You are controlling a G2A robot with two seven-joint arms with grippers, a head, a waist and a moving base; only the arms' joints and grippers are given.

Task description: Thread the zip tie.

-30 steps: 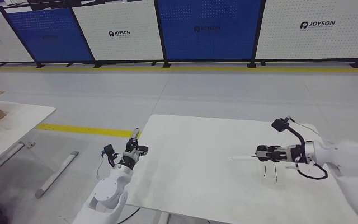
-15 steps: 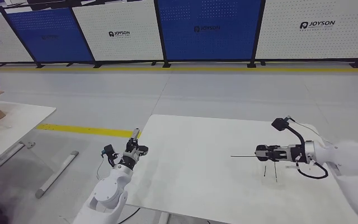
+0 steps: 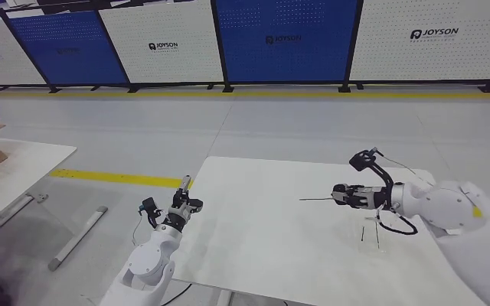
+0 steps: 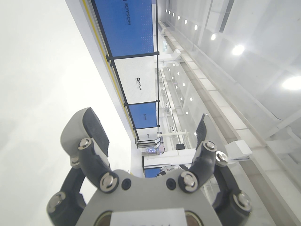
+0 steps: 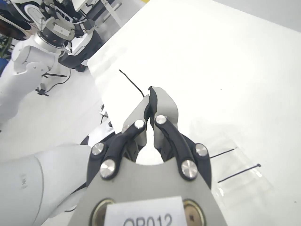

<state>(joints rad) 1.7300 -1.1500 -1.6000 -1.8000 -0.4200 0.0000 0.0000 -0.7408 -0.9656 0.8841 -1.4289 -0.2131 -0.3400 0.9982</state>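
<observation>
Holds black zip tie (image 3: pixel 315 199) in right gripper (image 3: pixel 335 192), jaws clenched on one end. Points tie's free end toward left edge of table (image 3: pixel 253 245), over table's right half. Shows same pinch from right wrist, tie (image 5: pixel 131 82) jutting past fingertips. Leaves two spare zip ties (image 3: pixel 377 233) side by side near right edge, on clear plastic sheet (image 5: pixel 247 184). Hangs left gripper (image 3: pixel 184 186) just off left edge near far left corner, jaws released, fingers (image 4: pixel 96 128) wide apart, grasping nothing.

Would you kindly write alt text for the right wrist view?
The right gripper, shut on a black zip tie, holds it over the white table; two more zip ties lie on clear plastic nearby.
</observation>
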